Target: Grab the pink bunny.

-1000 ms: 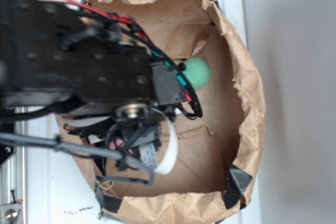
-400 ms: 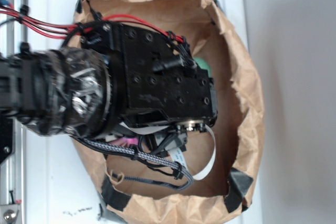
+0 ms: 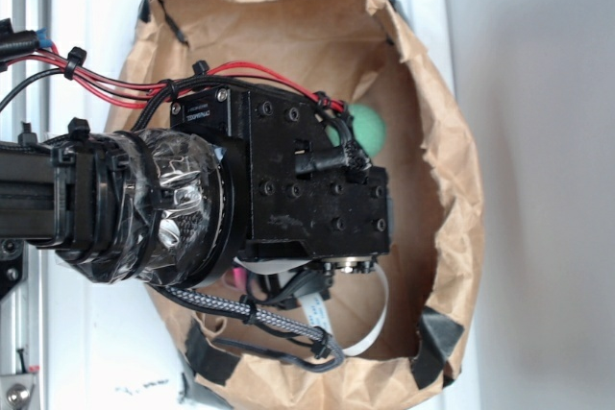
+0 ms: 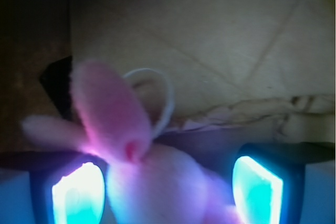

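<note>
In the wrist view the pink bunny [image 4: 157, 182] fills the space between my gripper's [image 4: 168, 184] two glowing pads. One long ear [image 4: 107, 111] points up and left, and a thin white ring [image 4: 167, 98] loops behind it. The bunny's body touches the left pad [image 4: 79, 195]. It reaches the right pad [image 4: 257, 187] too. In the exterior view only a sliver of the pink bunny [image 3: 233, 277] shows under my black wrist block [image 3: 307, 189], and the fingers are hidden there.
Everything sits inside a brown paper bag [image 3: 452, 170] with crumpled walls, taped at the corners with black tape [image 3: 432, 338]. A green knitted ball [image 3: 369, 129] lies at the bag's far side, partly behind the wrist. A white ribbon cable [image 3: 370, 328] curls below the wrist.
The arm has swung over the bag's middle and now covers most of its floor. Since 0.4 s ago it shifted slightly down in the picture, uncovering more of the green ball.
</note>
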You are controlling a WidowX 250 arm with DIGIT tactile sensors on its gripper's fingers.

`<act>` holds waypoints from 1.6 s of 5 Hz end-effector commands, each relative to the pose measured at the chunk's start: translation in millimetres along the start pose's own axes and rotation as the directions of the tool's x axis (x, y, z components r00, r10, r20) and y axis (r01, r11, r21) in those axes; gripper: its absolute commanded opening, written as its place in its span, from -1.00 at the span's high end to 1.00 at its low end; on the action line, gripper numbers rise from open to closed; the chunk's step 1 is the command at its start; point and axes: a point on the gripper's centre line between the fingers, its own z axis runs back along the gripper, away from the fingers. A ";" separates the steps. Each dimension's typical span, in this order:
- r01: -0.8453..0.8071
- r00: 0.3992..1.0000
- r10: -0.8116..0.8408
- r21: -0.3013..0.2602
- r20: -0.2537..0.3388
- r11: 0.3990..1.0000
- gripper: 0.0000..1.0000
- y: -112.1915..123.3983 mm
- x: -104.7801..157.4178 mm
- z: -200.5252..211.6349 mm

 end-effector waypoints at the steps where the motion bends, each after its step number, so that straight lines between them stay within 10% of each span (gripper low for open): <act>1: 0.110 0.993 -0.110 -0.016 0.035 0.994 -1.00 -20.3 7.4 24.2; 4: 0.109 0.994 -0.108 0.021 -0.005 0.994 -1.00 -26.2 12.7 -4.1; 5: 0.097 0.995 -0.097 0.025 0.002 0.995 1.00 -28.4 11.8 -7.5; 8: -0.062 0.992 0.054 0.069 0.112 0.996 1.00 1.4 2.5 36.0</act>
